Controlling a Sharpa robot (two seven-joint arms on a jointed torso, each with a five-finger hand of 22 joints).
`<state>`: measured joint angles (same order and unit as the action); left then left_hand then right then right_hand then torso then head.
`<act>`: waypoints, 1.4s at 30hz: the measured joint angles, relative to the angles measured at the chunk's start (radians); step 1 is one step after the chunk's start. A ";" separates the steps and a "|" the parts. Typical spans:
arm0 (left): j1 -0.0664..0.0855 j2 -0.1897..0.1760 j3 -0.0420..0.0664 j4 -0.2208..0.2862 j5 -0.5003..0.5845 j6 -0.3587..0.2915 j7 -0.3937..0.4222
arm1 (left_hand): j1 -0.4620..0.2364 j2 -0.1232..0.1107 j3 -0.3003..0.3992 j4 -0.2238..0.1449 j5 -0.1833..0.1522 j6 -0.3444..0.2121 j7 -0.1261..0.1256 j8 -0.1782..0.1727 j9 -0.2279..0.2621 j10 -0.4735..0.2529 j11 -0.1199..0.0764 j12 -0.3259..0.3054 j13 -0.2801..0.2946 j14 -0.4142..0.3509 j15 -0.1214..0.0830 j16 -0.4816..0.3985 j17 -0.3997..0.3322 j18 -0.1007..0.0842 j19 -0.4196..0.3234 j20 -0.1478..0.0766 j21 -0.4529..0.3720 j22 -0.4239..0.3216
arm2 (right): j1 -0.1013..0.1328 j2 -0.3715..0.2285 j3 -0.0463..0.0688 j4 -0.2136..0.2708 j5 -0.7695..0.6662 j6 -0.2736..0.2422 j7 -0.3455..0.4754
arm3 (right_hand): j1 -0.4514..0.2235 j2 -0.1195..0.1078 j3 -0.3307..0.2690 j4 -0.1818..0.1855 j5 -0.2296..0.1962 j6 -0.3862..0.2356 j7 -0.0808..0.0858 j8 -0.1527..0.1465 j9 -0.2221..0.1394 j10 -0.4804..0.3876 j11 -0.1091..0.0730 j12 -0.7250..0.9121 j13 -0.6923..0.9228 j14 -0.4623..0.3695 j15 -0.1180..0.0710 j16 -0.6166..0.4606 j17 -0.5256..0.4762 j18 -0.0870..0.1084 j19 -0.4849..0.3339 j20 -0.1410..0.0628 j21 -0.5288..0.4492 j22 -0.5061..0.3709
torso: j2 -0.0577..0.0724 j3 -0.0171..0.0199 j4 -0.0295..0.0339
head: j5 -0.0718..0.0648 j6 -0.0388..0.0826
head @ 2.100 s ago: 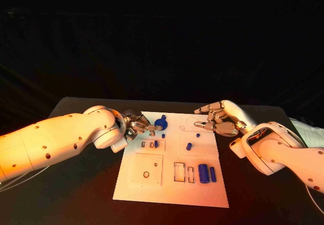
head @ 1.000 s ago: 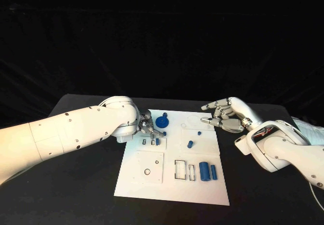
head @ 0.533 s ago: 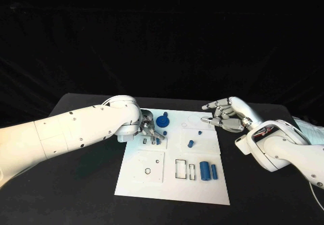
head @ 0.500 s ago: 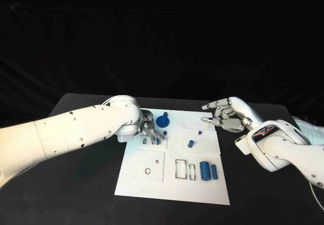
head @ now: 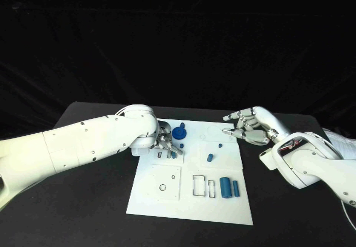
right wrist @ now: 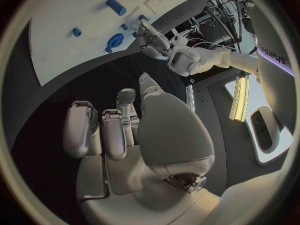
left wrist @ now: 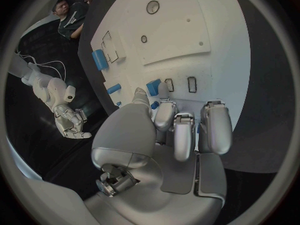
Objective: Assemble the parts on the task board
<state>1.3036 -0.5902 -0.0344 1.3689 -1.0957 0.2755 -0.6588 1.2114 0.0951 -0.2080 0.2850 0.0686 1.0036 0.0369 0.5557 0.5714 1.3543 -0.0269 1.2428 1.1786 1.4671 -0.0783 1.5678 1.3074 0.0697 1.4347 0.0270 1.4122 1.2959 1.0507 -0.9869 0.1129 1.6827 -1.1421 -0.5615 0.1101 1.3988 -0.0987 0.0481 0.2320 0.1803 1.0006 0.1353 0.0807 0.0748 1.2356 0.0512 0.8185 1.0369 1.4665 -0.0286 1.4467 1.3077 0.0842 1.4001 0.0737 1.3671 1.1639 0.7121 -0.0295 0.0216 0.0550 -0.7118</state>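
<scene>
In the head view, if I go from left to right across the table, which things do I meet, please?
Left hand → blue gear → small blue peg → two blue cylinders → right hand.

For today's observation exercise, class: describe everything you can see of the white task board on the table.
The task board is a flat white plate, longer than wide, lying on the black table. It is split into panels bearing rectangular slots and round holes. Small blue parts sit on it: a round gear-like piece at its far end and two cylinders by the near slots. The left hand has its fingertips down at the far left slots; the right hand hovers beyond its far right corner.
</scene>
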 measured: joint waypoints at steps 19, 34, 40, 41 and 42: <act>0.000 0.010 -0.004 -0.012 0.010 -0.003 0.000 | 0.111 0.022 0.088 -0.024 0.000 -0.022 -0.007 0.005 0.042 0.002 -0.002 0.000 0.007 -0.001 -0.006 0.000 0.001 0.000 0.000 0.000 0.004 0.012 | -0.003 0.011 0.000 -0.008 -0.004 0.019 -0.016 | -0.007 0.007 -0.003 0.003 0.015 0.000 0.000 0.000 0.000 0.000 0.000 0.000 -0.003 0.000 0.000 -0.006 0.000 0.000 0.000 0.000 -0.004 -0.003 | 0.000 0.0000 0.0007 | -0.002 -0.005; 0.002 0.000 -0.005 -0.003 0.018 0.007 0.003 | 0.234 -0.147 0.471 0.046 0.026 -0.057 0.004 -0.032 0.063 -0.011 -0.007 -0.052 -0.020 0.000 -0.014 0.000 0.001 0.000 -0.004 -0.004 0.004 0.012 | -0.006 0.014 -0.001 -0.010 -0.007 0.031 -0.023 | -0.007 0.007 -0.005 0.005 0.021 0.000 0.000 0.000 0.000 0.000 0.000 0.000 -0.004 0.000 0.000 -0.012 0.000 0.000 0.000 0.000 -0.004 -0.003 | 0.000 0.0002 0.0000 | -0.006 -0.009; -0.001 -0.019 -0.006 0.018 0.026 0.000 0.003 | 0.171 -0.229 0.607 0.043 0.026 -0.055 0.006 -0.022 0.094 -0.011 -0.007 -0.046 -0.018 -0.001 -0.012 0.000 0.001 0.000 -0.004 -0.004 0.000 0.011 | -0.006 0.015 -0.001 -0.010 -0.007 0.033 -0.023 | -0.006 0.006 -0.005 0.005 0.027 0.000 0.000 0.000 0.000 0.000 0.000 0.000 -0.005 0.000 0.000 -0.012 0.000 0.000 0.000 0.000 -0.004 -0.003 | 0.000 0.0003 0.0010 | -0.007 -0.011; -0.001 -0.022 -0.006 0.022 0.027 -0.004 0.004 | 0.167 -0.233 0.613 0.042 0.026 -0.055 0.006 -0.022 0.097 -0.009 -0.005 -0.046 -0.018 -0.001 -0.012 0.000 0.000 0.000 -0.004 -0.004 0.000 0.011 | -0.006 0.015 -0.001 -0.010 -0.007 0.033 -0.023 | -0.006 0.006 -0.005 0.005 0.027 0.000 0.000 0.000 0.000 0.000 0.000 0.000 -0.005 0.000 0.000 -0.012 0.000 0.000 0.000 0.000 -0.004 -0.003 | 0.000 0.0004 0.0012 | -0.007 -0.012; -0.001 -0.026 -0.005 0.027 0.028 -0.008 0.004 | 0.163 -0.239 0.620 0.041 0.026 -0.054 0.006 -0.022 0.100 -0.007 -0.003 -0.046 -0.019 -0.001 -0.012 0.000 0.001 0.000 -0.004 -0.004 0.000 0.011 | -0.006 0.015 -0.001 -0.010 -0.007 0.033 -0.023 | -0.006 0.006 -0.005 0.005 0.027 0.000 0.000 0.000 0.000 0.000 0.000 0.000 -0.005 0.000 0.000 -0.012 0.000 0.000 0.000 0.000 -0.004 -0.003 | 0.000 0.0005 0.0012 | -0.007 -0.012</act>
<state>1.3027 -0.6159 -0.0395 1.3958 -1.0675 0.2674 -0.6547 1.3744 -0.1441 0.4124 0.3257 0.0942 0.9491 0.0426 0.5337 0.6709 1.3470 -0.0303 1.1967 1.1595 1.4663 -0.0905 1.5678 1.3079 0.0698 1.4307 0.0233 1.4121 1.3073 1.0443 -0.9724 0.1123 1.6729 -1.1495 -0.5287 0.0867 1.3924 -0.0922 0.0428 0.2373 0.2071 1.0006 0.1353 0.0807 0.0747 1.2357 0.0513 0.8185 1.0316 1.4665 -0.0286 1.4351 1.3073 0.0843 1.4001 0.0737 1.3630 1.1608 0.7121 -0.0290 0.0228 0.0484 -0.7238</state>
